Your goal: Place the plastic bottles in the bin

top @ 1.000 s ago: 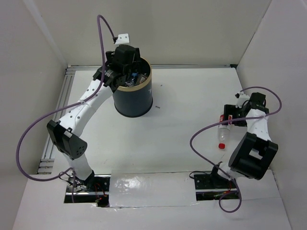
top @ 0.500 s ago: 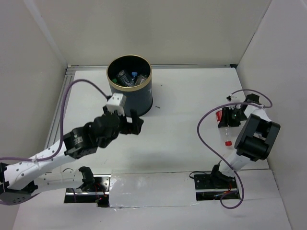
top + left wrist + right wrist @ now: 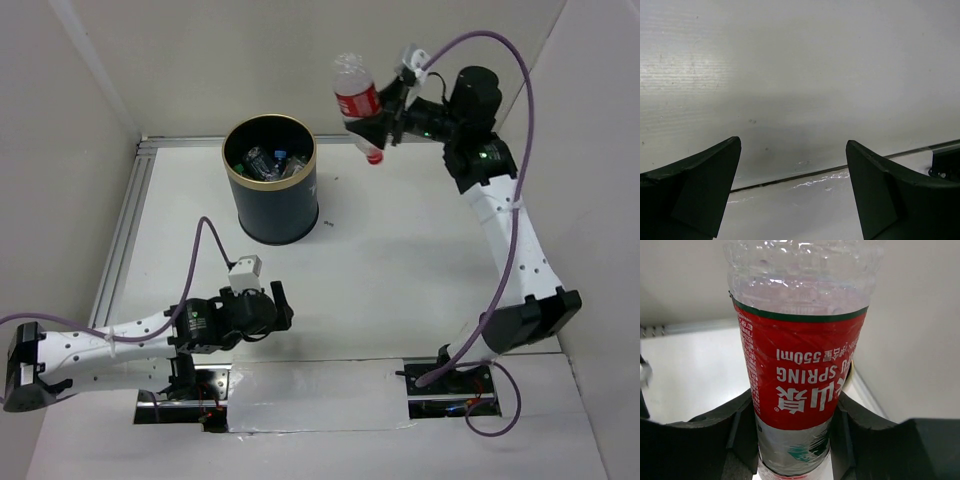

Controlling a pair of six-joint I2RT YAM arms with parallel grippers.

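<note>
Top external view now has the right gripper (image 3: 372, 125) high off the worktop (image 3: 400, 260), pinching the red-labelled bottle (image 3: 357, 103), which a second ago lay low and far to the right of the bin (image 3: 280, 215). It hangs right of the bin, not yet over the mouth. The left gripper (image 3: 280, 305) has pulled back well in front of the bin, spread and empty. Probably only the carry and drop remain. The bottles in the bin (image 3: 268, 160) are a dark jumble, uncountable, and the right wrist view cuts off both ends of the held bottle.

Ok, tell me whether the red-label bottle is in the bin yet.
Out. The right gripper is shut on the red-label bottle, held in the air to the right of the bin, not over its opening.
</note>
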